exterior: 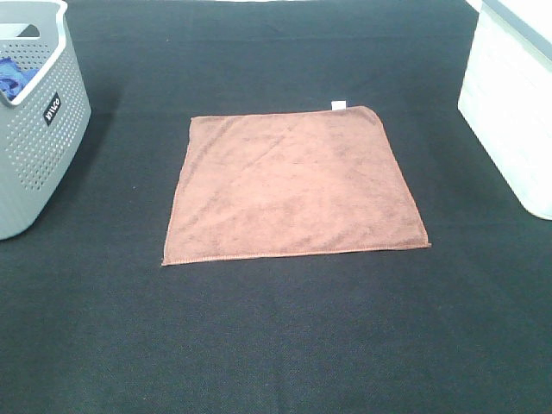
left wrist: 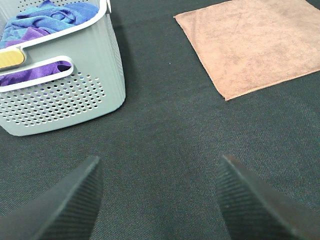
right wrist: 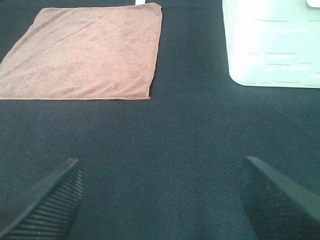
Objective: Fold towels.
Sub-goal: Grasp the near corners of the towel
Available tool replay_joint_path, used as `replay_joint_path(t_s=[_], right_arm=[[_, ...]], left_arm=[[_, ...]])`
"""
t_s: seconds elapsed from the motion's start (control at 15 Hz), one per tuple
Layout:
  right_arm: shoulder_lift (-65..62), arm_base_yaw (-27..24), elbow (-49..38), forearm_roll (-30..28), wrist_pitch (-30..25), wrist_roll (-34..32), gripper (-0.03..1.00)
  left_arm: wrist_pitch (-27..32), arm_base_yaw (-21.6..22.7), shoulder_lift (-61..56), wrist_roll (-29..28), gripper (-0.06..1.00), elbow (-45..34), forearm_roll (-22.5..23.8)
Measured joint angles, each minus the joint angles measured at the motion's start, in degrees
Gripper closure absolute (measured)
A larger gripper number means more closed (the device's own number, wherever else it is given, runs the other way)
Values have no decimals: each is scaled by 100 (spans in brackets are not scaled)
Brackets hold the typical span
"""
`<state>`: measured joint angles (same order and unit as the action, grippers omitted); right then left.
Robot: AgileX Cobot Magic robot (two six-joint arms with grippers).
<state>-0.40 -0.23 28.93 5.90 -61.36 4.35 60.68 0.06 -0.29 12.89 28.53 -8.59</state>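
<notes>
Lying flat on the desk [exterior: 276, 345], the reddish-brown towel [exterior: 293, 185] shows a white tag [exterior: 339, 105], left tool [left wrist: 160, 160] and right tool [right wrist: 162, 160] both agape.

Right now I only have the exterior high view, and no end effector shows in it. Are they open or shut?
Observer: Both open: the left end effector and the right end effector show fingers spread, holding nothing.
Operator: What is in the basket besides that blue scrap?
Observer: The basket holds blue and purple cloths.
Operator: Is either end effector over the towel?
Observer: No; both are above the dark table, short of the towel.
</notes>
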Motion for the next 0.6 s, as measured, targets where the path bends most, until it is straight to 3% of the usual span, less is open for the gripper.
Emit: replay_joint_path(t_s=[0.6], right_arm=[[0, 0, 0, 0, 0, 0, 16]], left_arm=[[0, 0, 0, 0, 31, 0, 0]])
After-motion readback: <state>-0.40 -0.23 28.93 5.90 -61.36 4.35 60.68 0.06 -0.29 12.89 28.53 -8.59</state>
